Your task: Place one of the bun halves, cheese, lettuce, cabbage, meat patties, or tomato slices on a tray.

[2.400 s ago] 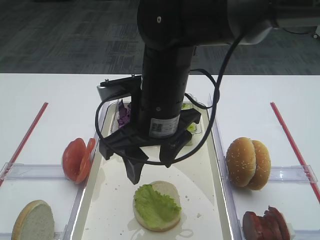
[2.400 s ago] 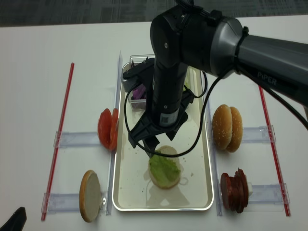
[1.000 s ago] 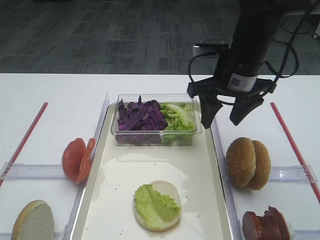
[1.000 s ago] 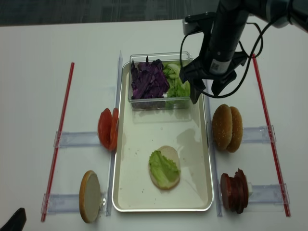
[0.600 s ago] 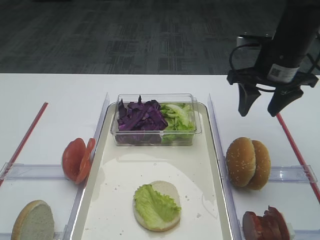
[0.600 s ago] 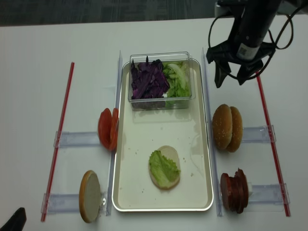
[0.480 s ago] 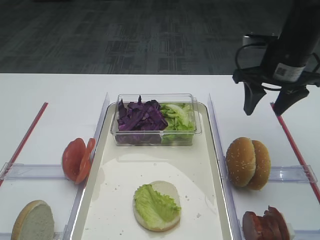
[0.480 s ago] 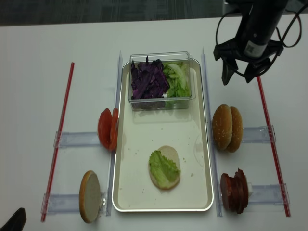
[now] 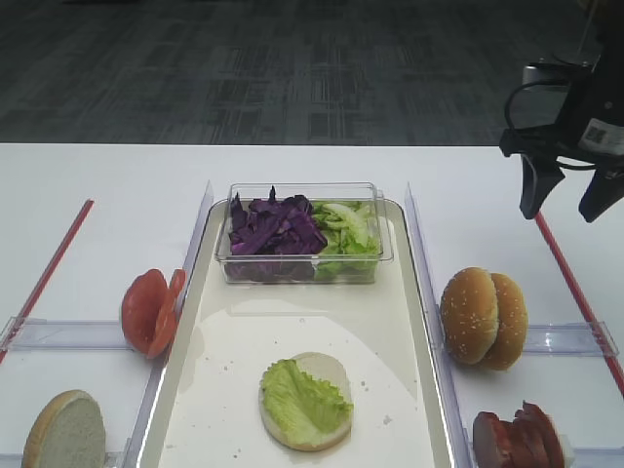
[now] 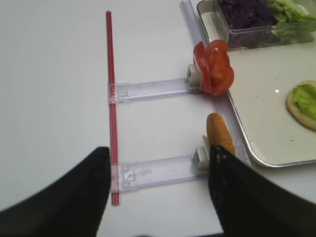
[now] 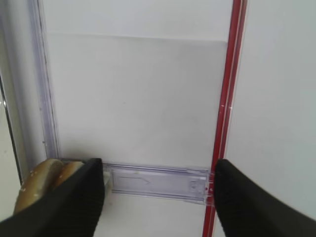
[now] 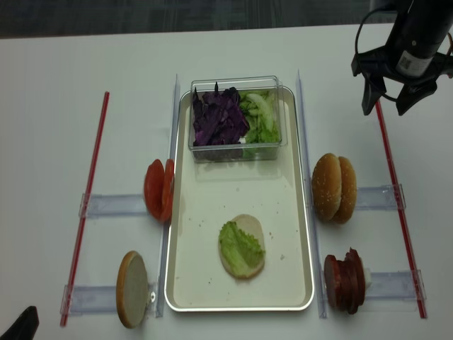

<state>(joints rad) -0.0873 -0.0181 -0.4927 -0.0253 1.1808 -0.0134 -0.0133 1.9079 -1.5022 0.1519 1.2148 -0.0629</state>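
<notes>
On the cream tray lies one bun half topped with a lettuce leaf. A clear tub at the tray's far end holds purple cabbage and more lettuce. Tomato slices and a bun half stand on edge left of the tray. Two bun halves and the meat patties stand to its right. No cheese shows. My right gripper hangs open and empty above the far right table. My left gripper is open and empty near the front left.
Red strips run along both sides of the table. Clear plastic holders lie flat beside the tray and prop up the food. Upright clear dividers flank the tray's long sides.
My right gripper, open and empty, has swung from above the tray to the far right of the table, behind the sesame buns. The food has not moved.
</notes>
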